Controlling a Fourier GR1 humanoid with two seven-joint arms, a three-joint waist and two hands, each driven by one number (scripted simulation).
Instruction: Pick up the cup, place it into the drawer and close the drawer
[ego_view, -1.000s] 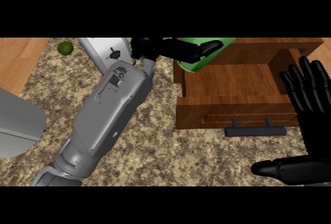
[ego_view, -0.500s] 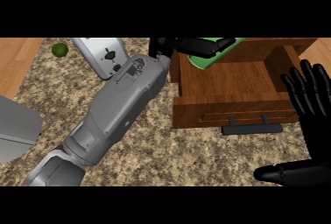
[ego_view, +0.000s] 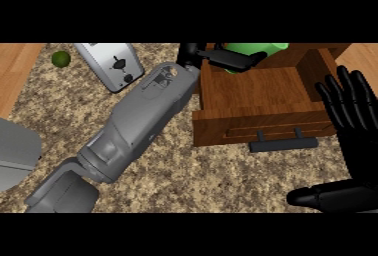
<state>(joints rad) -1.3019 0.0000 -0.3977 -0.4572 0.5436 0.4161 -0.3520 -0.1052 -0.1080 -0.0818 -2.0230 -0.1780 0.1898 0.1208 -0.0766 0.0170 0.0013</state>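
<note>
A speckled brown-and-beige granite counter (ego_view: 192, 175) fills most of the view. Near its upper left lies a flat grey panel with black markings (ego_view: 111, 65), tilted, and just left of it, a small green lime-like fruit (ego_view: 60, 59).

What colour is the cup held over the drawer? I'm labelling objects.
Green; the cup shows in the head view, partly hidden by the left hand.
</note>
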